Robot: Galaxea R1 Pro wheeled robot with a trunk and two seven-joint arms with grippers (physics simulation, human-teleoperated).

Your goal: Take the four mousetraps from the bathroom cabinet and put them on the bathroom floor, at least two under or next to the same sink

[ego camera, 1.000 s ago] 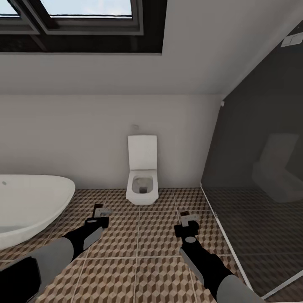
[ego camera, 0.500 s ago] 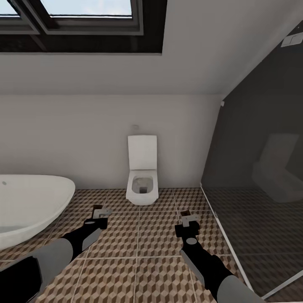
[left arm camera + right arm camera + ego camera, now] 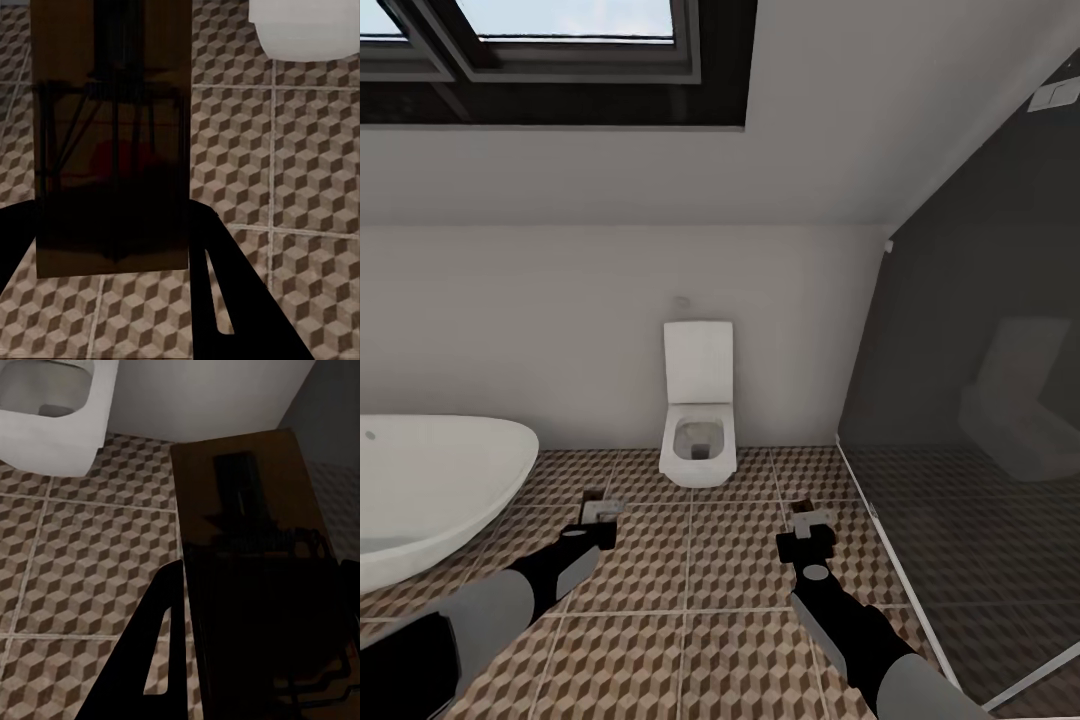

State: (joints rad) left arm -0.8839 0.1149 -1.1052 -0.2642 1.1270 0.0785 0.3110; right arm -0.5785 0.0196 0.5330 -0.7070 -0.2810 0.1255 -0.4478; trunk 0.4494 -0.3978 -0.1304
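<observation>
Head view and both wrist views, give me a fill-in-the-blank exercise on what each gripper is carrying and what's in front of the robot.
1. The left gripper is shut on a small brown wooden ____.
2. The right gripper carries a second one above the tiled ____.
3. Straight ahead against the back wall stands a white ____.
4. At the head view's left edge curves the rim of a white ____.

Missing words: mousetrap; floor; toilet; bathtub.

Two mousetraps (image 3: pixel 600 507) (image 3: pixel 810 518), one toilet (image 3: pixel 698 428), one bathtub (image 3: pixel 430 480), two claws (image 3: pixel 598 512) (image 3: pixel 812 520)
</observation>
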